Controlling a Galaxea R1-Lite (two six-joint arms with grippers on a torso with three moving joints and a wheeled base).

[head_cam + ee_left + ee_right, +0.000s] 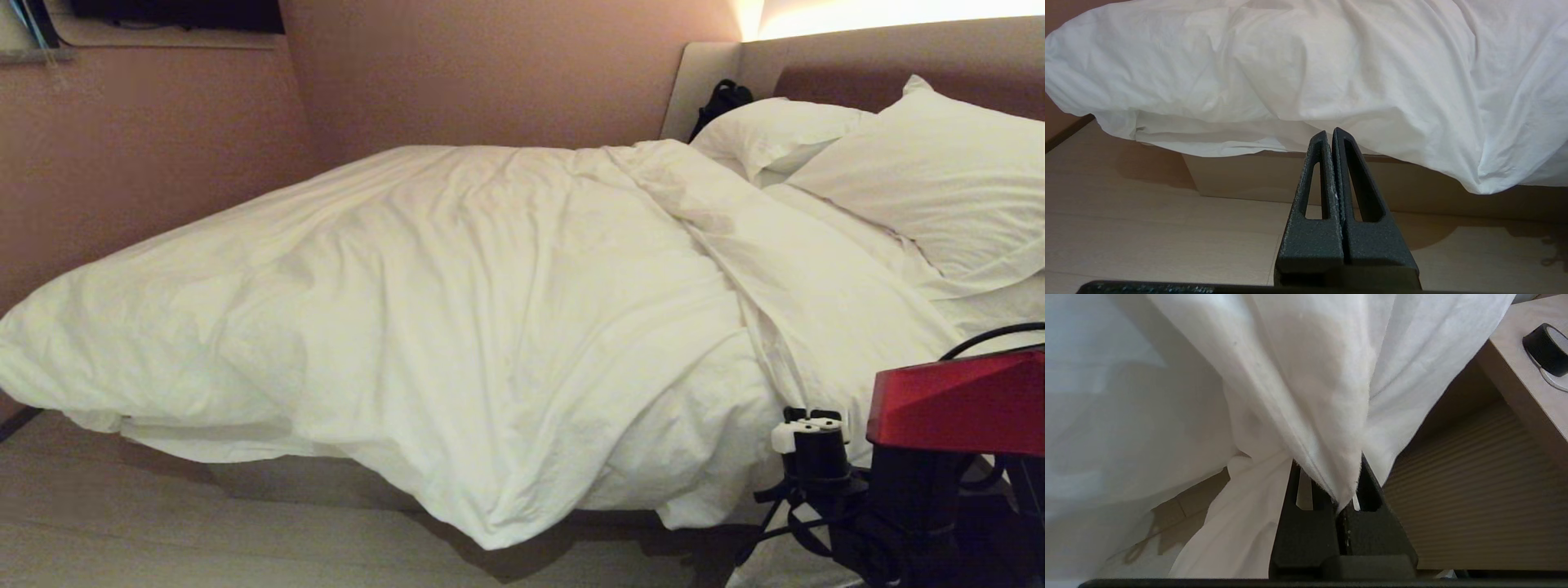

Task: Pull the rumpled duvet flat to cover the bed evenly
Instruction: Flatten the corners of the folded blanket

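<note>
a: nearest item?
b: right gripper [1337, 500], low at bedside, fingers clamped on a duvet [457, 302] fold.
a: duvet?
b: rumpled across the bed [1241, 179], overhanging. pillows [922, 180] at headboard.
a: left gripper [1329, 136]?
b: closed, empty, above floor.

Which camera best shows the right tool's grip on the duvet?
The right wrist view: the right tool is shut on a fold of the duvet. The head view shows only the arm beside the bed; the left wrist view shows none of it.

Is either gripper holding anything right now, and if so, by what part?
The right gripper is shut on a hanging fold at the duvet edge. The left gripper is shut and holds nothing.
</note>
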